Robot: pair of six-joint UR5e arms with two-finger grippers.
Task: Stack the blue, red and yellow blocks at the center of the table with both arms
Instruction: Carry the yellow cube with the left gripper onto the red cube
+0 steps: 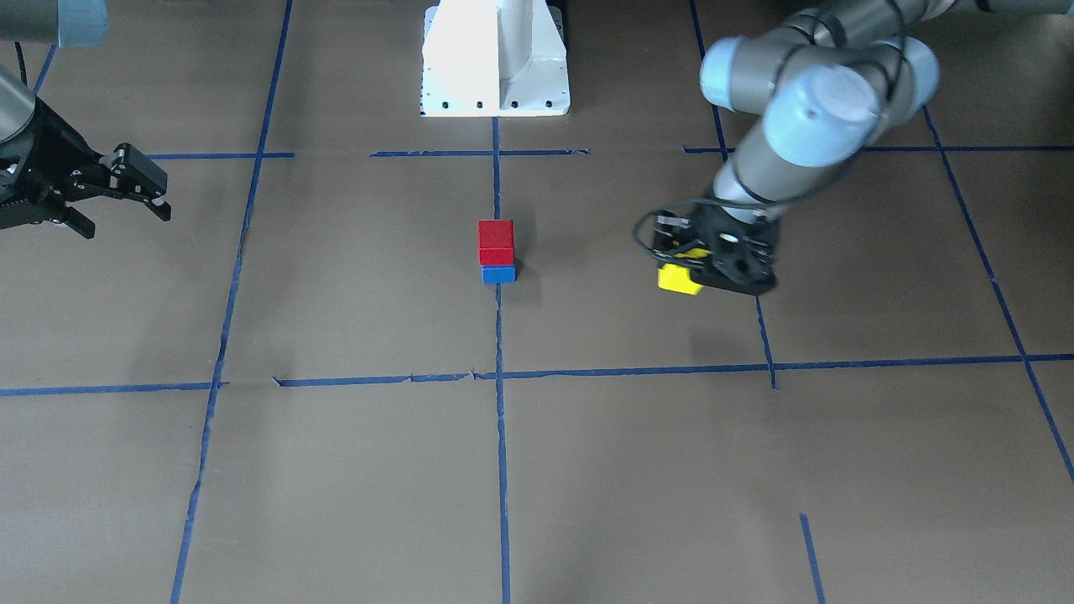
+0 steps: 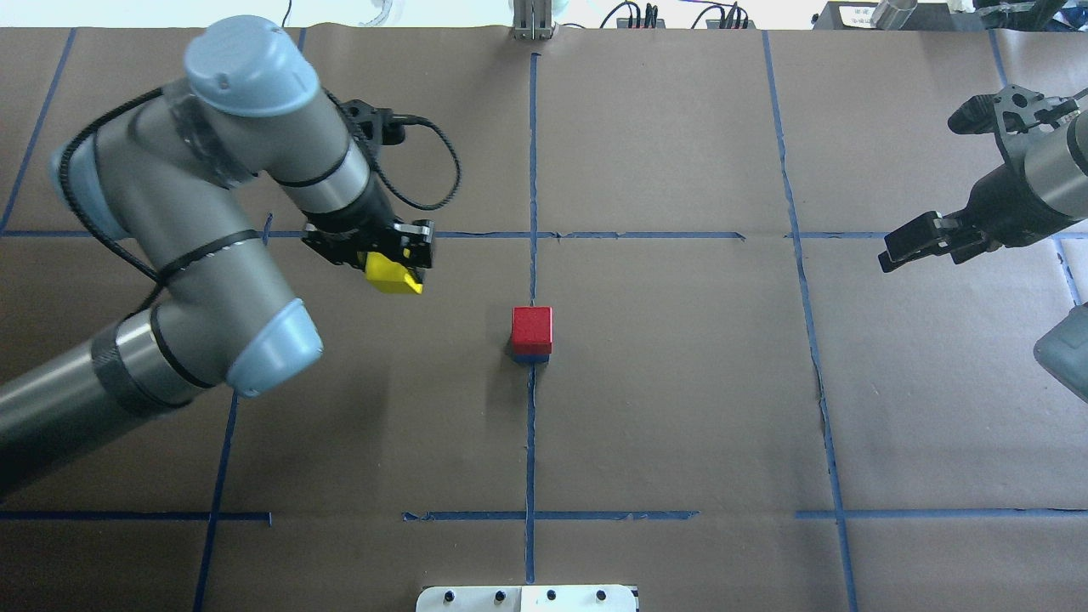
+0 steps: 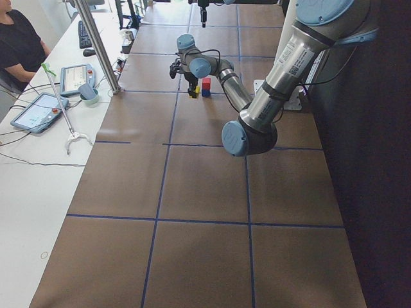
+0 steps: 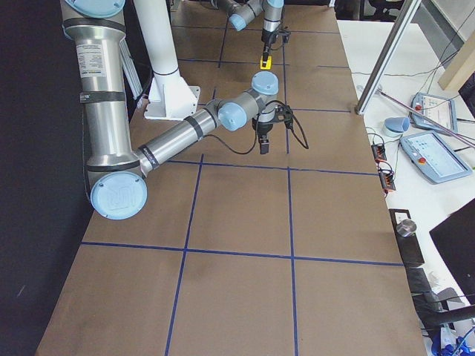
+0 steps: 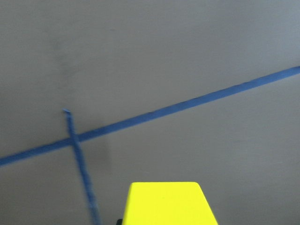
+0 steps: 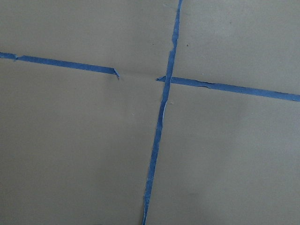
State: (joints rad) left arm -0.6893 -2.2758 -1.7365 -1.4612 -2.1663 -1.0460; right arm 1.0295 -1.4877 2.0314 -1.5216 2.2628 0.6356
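Observation:
A red block sits on a blue block at the table's center; the stack also shows in the front view, red block on blue block. My left gripper is shut on the yellow block and holds it above the table, left of the stack; the yellow block shows in the front view and in the left wrist view. My right gripper is open and empty, far right of the stack; it also shows in the front view.
Blue tape lines divide the brown table into squares. The robot's white base stands at the table's near edge. An operator and tablets are on a side desk beyond the table.

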